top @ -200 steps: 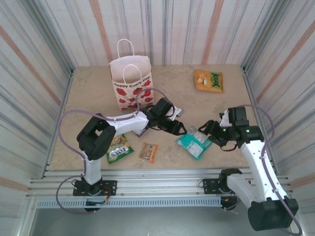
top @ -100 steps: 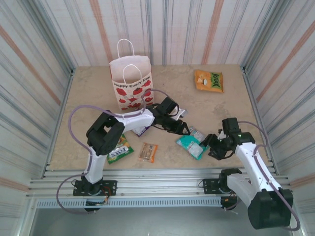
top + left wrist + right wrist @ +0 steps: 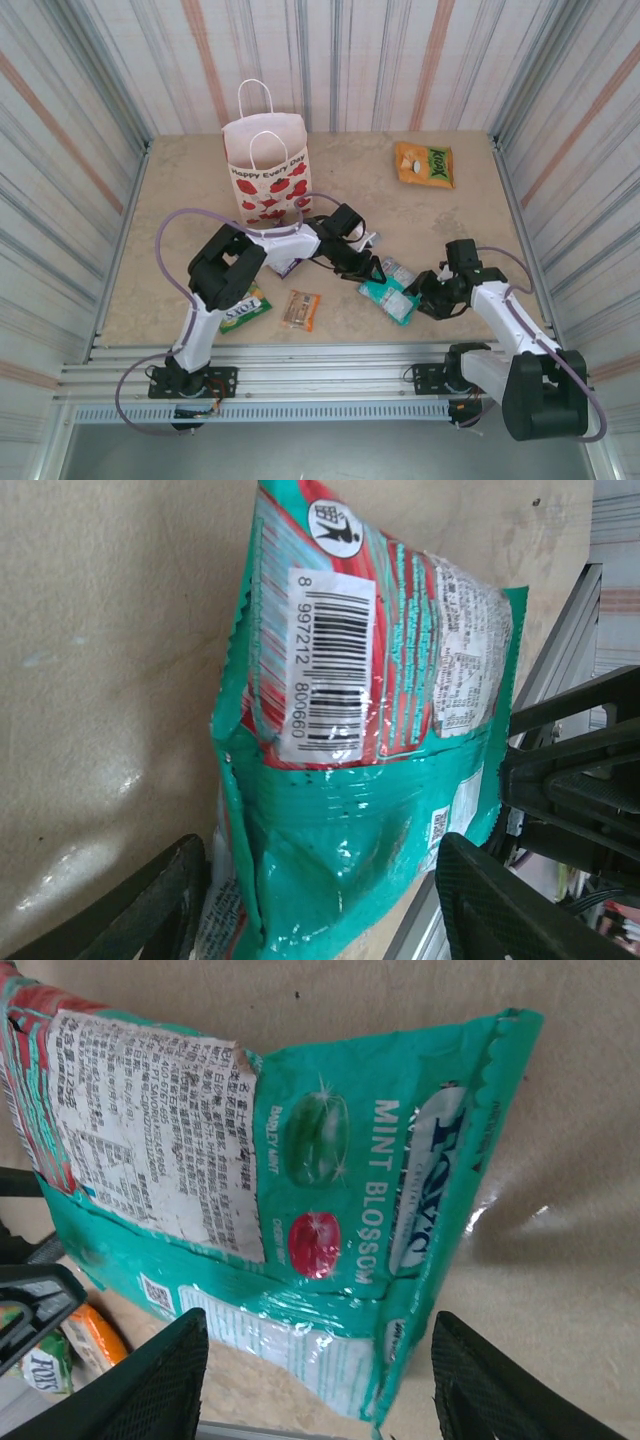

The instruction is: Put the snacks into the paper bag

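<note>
The teal packet lies flat on the table between both arms. My left gripper is open at its far-left end, and in the left wrist view its jaws straddle the teal packet. My right gripper is open at the packet's right end, and in the right wrist view it straddles the teal packet. The paper bag stands upright at the back left. Other snacks lie apart: orange with green label, green, the brown-orange bar, and purple partly under my left arm.
A pale printed label shows on the teal packet. Striped walls close in the table on three sides. A metal rail runs along the near edge. Bare tabletop stretches left of the bag.
My right arm has dropped onto the teal packet's right end. My left gripper has slid right and nearer, onto its other end. The packet has shifted slightly.
</note>
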